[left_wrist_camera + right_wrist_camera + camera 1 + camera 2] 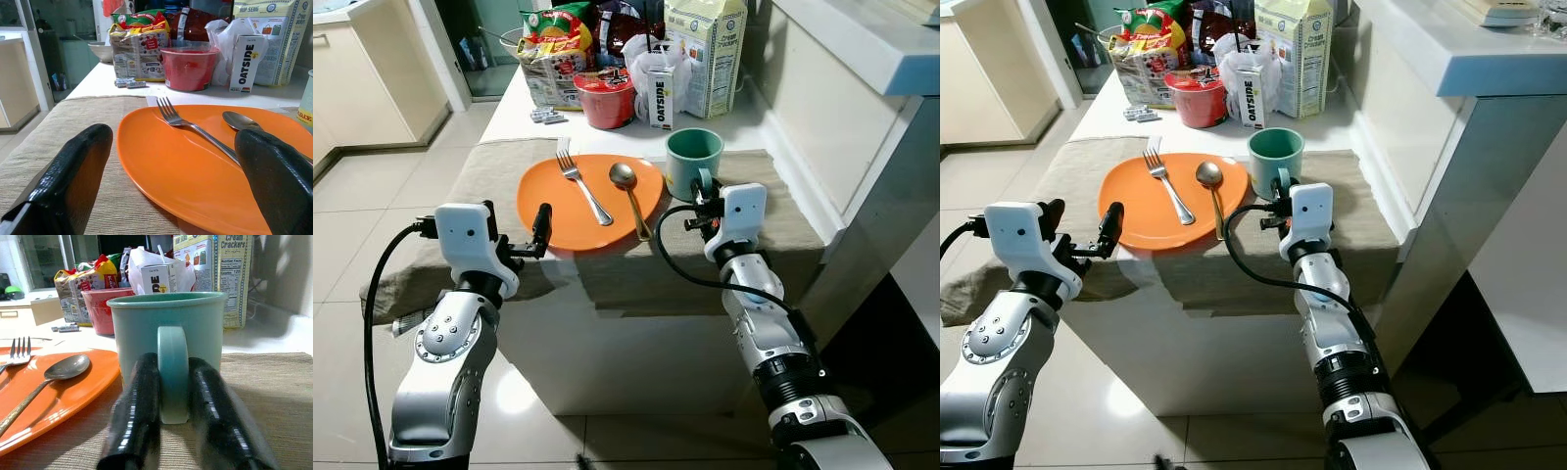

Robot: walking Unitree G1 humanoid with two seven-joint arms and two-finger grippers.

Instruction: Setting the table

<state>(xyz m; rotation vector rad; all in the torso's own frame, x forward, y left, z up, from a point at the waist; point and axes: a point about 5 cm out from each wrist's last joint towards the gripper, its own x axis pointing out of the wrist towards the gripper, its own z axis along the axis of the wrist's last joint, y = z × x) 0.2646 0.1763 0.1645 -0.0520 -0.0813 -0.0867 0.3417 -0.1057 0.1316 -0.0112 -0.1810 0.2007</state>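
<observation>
An orange plate (558, 211) lies on a beige cloth (480, 176) spread over the white counter. A fork (579, 181) and a spoon (626, 186) rest side by side on the plate. Just right of the plate stands a green mug (693, 155), upright, with its handle (172, 372) facing me. My right gripper (705, 193) is shut on that handle, one black finger (134, 416) pressed to each side. My left gripper (517, 233) hovers open at the plate's near left rim, its fingers (68, 181) wide apart and holding nothing.
Behind the plate stand a red bowl (605, 98), an Oatside carton (660, 98), a cracker bag (707, 54) and snack packets (553, 49). A raised white ledge (862, 49) walls the counter's right side. The cloth hangs over the near edge above tiled floor (372, 206).
</observation>
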